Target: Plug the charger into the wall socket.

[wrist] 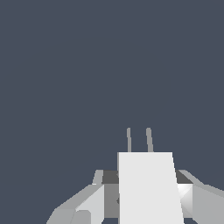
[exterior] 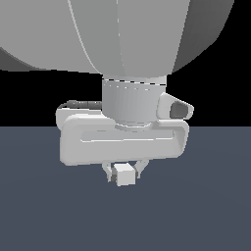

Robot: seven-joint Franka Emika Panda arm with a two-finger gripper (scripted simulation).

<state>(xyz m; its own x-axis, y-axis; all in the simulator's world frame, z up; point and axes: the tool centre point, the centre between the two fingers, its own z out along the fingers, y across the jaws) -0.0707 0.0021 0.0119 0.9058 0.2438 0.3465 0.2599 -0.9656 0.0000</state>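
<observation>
The charger (exterior: 124, 175) is a small white-grey cube held between my fingers, just below the wide hand body, in the middle of the exterior view. My gripper (exterior: 122, 172) is shut on it. In the wrist view the charger (wrist: 149, 188) fills the space between the fingers (wrist: 89, 201), and two thin grey prongs (wrist: 139, 140) stick out of its far face. The gripper holds the charger above the dark grey floor. The wall socket is out of view in both views.
The arm's large grey links (exterior: 122, 34) fill the upper half of the exterior view and hide what lies behind them. The dark blue-grey floor (exterior: 206, 206) spreads below a black background.
</observation>
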